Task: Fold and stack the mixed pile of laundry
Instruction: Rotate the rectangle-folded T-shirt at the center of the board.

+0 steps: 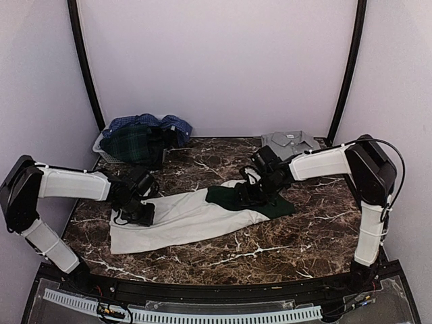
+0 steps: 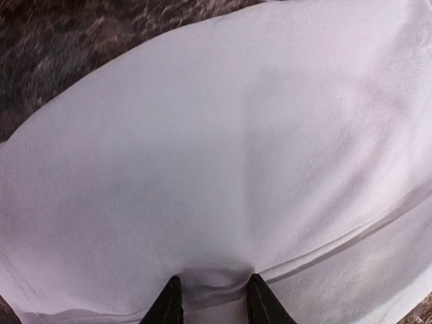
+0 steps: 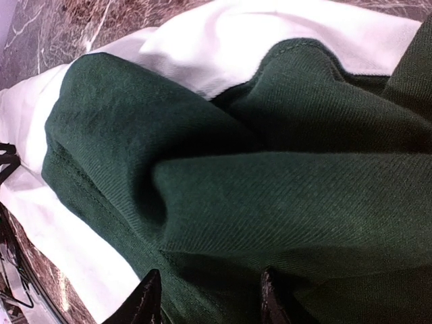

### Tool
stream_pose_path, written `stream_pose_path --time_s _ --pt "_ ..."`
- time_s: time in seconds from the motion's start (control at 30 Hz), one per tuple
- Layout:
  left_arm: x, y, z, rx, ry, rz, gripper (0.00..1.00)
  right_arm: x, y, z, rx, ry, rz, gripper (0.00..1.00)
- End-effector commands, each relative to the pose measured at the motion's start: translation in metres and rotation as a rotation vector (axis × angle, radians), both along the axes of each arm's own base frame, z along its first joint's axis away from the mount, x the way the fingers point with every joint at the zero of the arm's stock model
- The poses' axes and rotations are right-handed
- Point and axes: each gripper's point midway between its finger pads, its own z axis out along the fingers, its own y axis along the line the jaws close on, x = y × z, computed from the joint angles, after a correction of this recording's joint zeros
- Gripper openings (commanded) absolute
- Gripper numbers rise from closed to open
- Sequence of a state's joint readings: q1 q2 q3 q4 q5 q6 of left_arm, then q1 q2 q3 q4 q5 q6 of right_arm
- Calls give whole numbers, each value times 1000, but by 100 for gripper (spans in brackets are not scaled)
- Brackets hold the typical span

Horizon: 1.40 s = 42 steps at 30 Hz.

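Observation:
The white tee (image 1: 182,216) with dark green sleeves (image 1: 273,206) lies spread across the middle of the marble table (image 1: 270,243). My left gripper (image 1: 138,212) is pressed onto its left part. In the left wrist view the gripper (image 2: 214,297) is open, with a small pucker of the white cloth (image 2: 216,135) between the fingertips. My right gripper (image 1: 246,196) is down on the green sleeve. In the right wrist view it (image 3: 209,297) is open, straddling a fold of green fabric (image 3: 270,189). The tartan shirt (image 1: 138,143) and the blue checked shirt (image 1: 152,123) lie heaped at the back left.
The pale grey slatted basket (image 1: 101,150) sits under the heap at the back left corner. A folded grey collared shirt (image 1: 290,142) lies at the back right. Walls close in the table on three sides.

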<state>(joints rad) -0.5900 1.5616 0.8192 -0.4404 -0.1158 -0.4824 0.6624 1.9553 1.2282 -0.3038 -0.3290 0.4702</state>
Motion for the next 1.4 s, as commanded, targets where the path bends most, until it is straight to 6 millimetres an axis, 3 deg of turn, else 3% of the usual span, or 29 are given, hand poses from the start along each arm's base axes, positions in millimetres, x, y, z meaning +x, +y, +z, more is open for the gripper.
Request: stream_pose_path --time_s 0.0,0.13,0.23,0.33,0.47,0.57,0.73,0.9,1.1,1.23,1.37 --pt "-57 1 6 -108 111 48 32 5 -7 -4 -93 -28 29 47" --pt "-64 -12 23 -181 117 40 34 46 29 13 -71 -111 114 48" --pt "-53 -23 49 -219 41 6 41 62 53 47 -13 -138 166 47" --pt "-40 -17 66 -180 -36 -2 47 50 50 84 43 -169 168 50" --pt "-15 -17 68 -101 -75 -15 50 14 26 107 79 -152 133 51" --pt "0 -23 58 -64 -63 -35 51 -13 4 90 47 -103 98 51" --pt "20 -29 34 -9 -31 -53 50 -37 -21 55 -10 -13 38 48" --pt "13 -21 9 51 42 -45 47 -48 -33 17 -69 68 -22 46" --pt "-21 -4 -8 28 114 32 45 -20 -17 -15 -129 58 7 44" --pt "-40 4 -14 -6 153 96 45 6 8 -25 -149 40 65 43" --pt "-54 13 -20 -13 181 150 44 47 24 -22 -212 -54 113 42"
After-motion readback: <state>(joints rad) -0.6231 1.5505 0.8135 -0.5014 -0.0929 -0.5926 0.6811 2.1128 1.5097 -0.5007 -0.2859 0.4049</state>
